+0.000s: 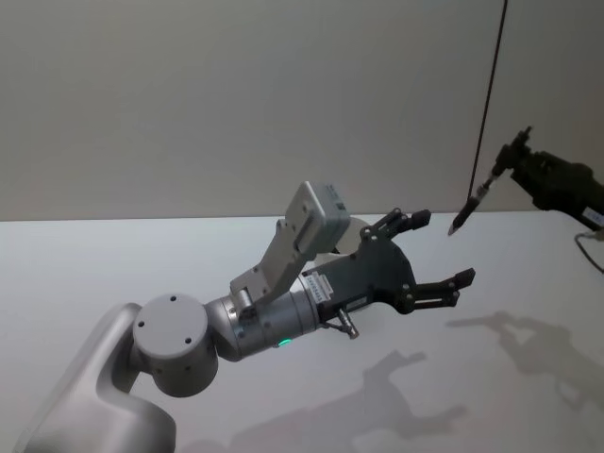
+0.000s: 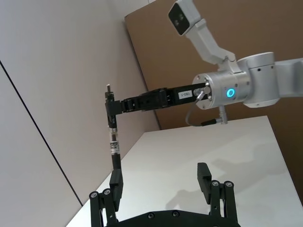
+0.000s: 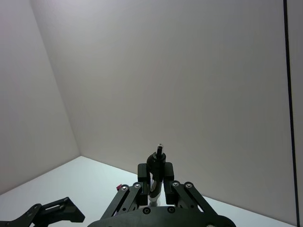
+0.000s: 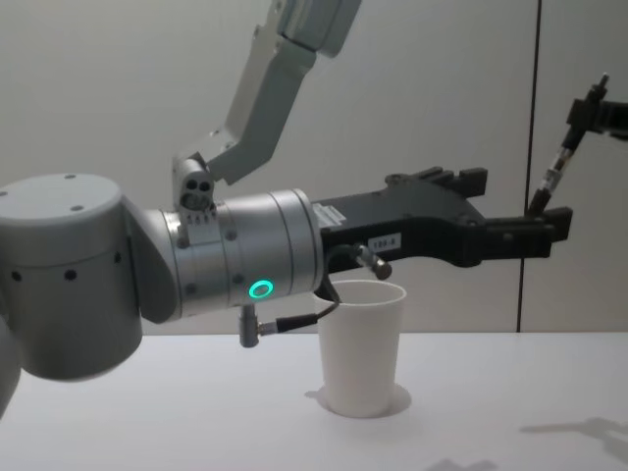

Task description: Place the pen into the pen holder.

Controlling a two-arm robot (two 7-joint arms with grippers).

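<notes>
right gripper [image 1: 514, 162] raised, pinching pen [image 1: 475, 201]; left gripper [image 1: 442, 247] apparently spread.

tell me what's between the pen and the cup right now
In the chest view, the open left pincer hangs between the pen, held in the right pincer, and the cup.

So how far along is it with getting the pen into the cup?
Done: the pen is off the table, gripped near its top by the right gripper and hanging tip down in the air. In hand: the left gripper is open and holds nothing, raised above the pen holder. Left: the pen holder stands upright on the table, and the pen has yet to be lowered into it and released.
</notes>
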